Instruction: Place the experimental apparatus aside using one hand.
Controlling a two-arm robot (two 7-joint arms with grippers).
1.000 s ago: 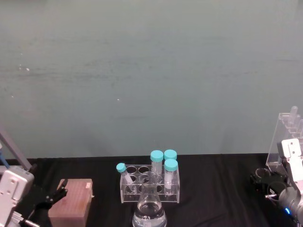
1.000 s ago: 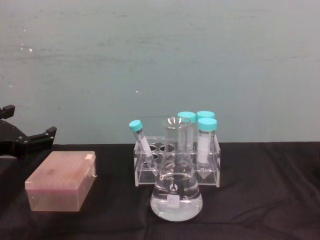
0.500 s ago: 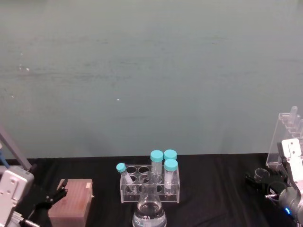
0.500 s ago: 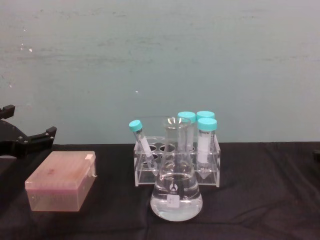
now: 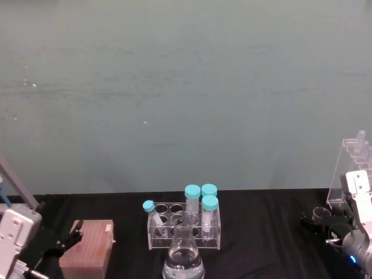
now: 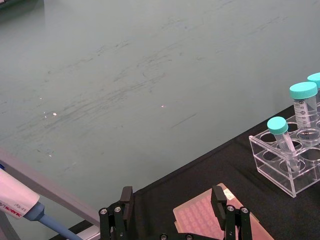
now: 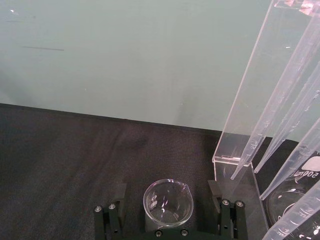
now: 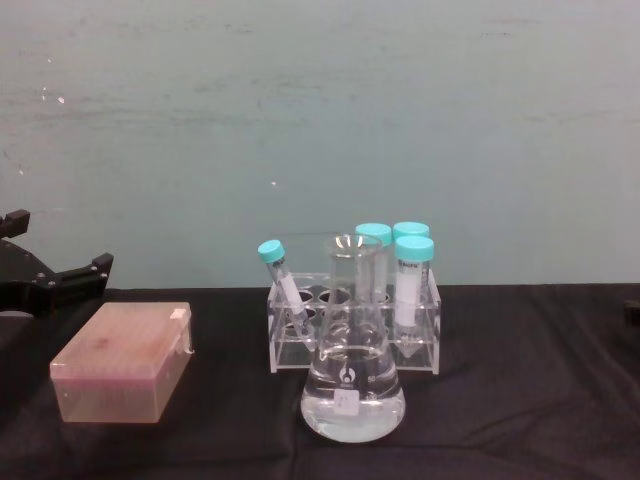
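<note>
A small glass beaker [image 7: 168, 204] stands on the black table between the spread fingers [image 7: 112, 218] of my right gripper [image 5: 318, 224], at the table's far right. There is a gap on each side of it, so the gripper is open around it. Just behind stands the tall clear acrylic stand [image 5: 353, 168] with its long tubes [image 7: 280, 115]. The conical flask [image 8: 352, 385] with clear liquid sits front and centre. My left gripper [image 5: 64, 237] hangs open at the far left.
A clear rack [image 8: 355, 325] of teal-capped tubes stands right behind the flask. A pink tip box [image 8: 125, 362] lies front left, under the left gripper. A larger beaker [image 7: 296, 200] stands by the stand's foot. A pipette [image 6: 20, 210] is at the far left.
My right gripper has edged slightly left around the small beaker. Its dark tip now shows at the chest view's right edge. The left arm has not moved.
</note>
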